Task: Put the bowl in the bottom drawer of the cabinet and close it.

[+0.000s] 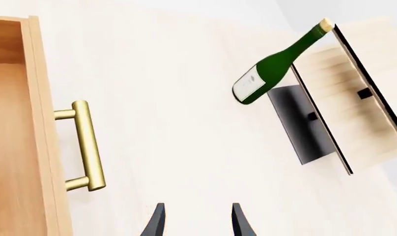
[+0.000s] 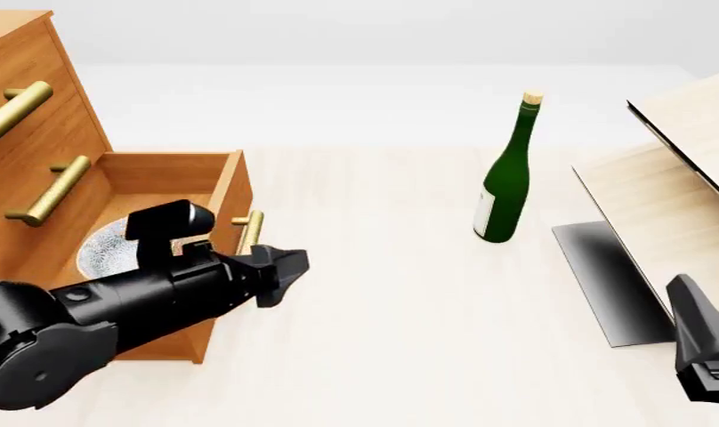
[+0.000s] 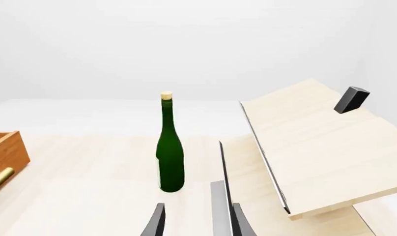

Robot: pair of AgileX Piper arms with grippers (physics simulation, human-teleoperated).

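The left gripper hung spread by the open drawer's handle; bowl inside, bottle standing mid-table.

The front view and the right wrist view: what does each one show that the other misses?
Only the front view shows the left arm, the bowl lying in the open bottom drawer, and the cabinet with its two upper handles. Only the right wrist view shows the right gripper's fingers apart with nothing between them, and a small dark block on the pale board. Both show the upright green bottle with its cork, the pale board structure and the light table.
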